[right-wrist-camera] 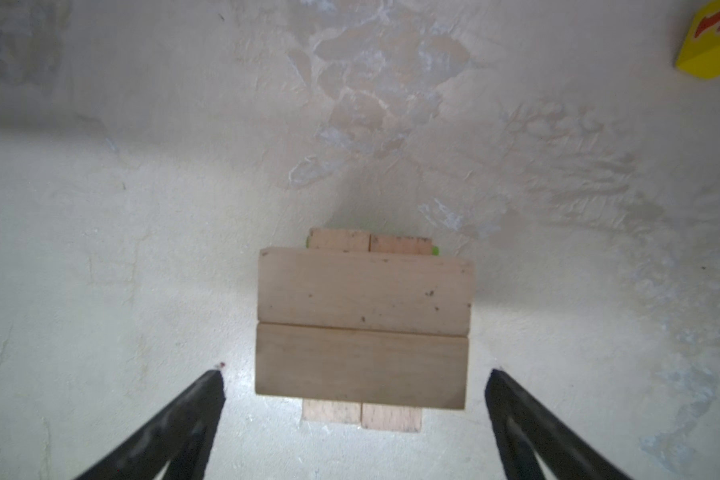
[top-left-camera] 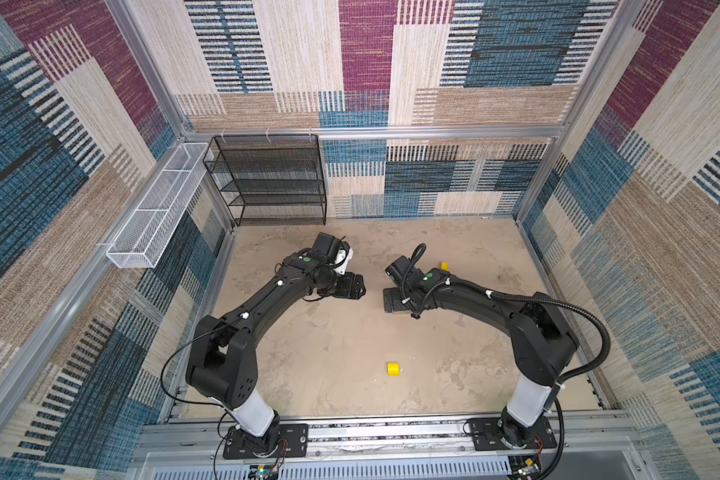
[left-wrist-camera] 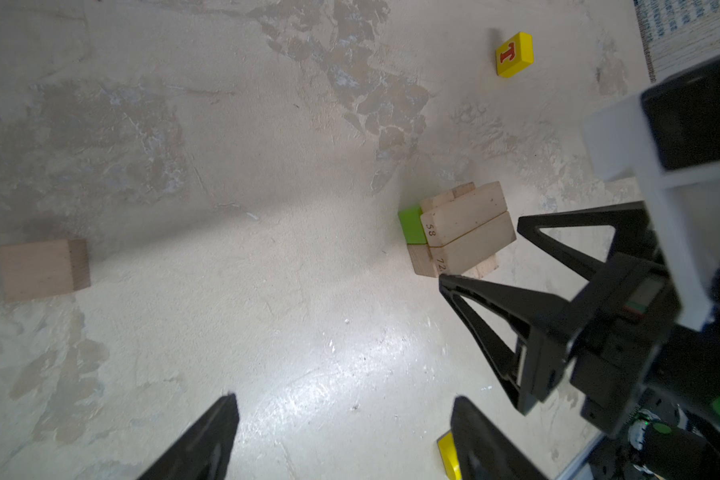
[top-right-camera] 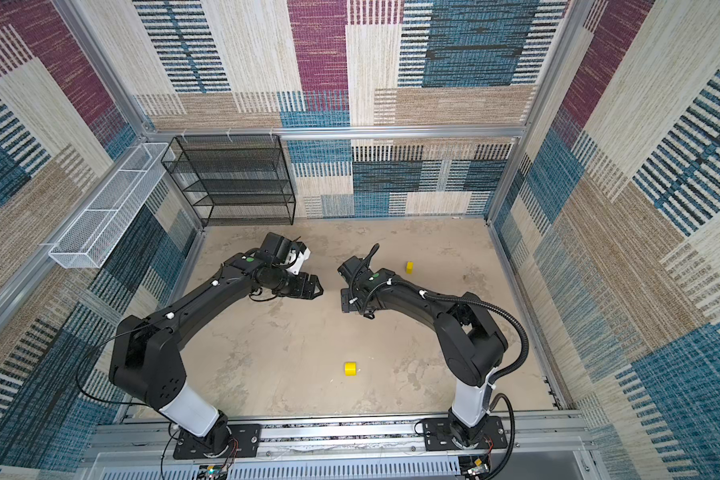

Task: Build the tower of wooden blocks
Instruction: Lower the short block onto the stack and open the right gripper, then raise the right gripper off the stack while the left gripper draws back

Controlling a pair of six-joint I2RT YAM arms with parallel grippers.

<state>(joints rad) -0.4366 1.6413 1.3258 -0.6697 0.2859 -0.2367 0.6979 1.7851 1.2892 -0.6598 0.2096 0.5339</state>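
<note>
My right gripper (right-wrist-camera: 357,370) stands wide, a jaw each side of the tower (right-wrist-camera: 362,361): two tan planks (right-wrist-camera: 364,291) atop crossed ones, green brick (left-wrist-camera: 410,224) below. Left gripper (left-wrist-camera: 345,400) wide, empty.

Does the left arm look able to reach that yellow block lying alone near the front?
Probably yes: the yellow block sits on bare table with nothing around it, and the left gripper is open and empty.

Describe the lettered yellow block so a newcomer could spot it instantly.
On the beige tabletop, look just behind the right arm at its wrist, toward the back wall: the yellow block stands there alone. Unlike the other yellow piece nearer the front rail, it bears a red T, clear in the left wrist view.
</note>
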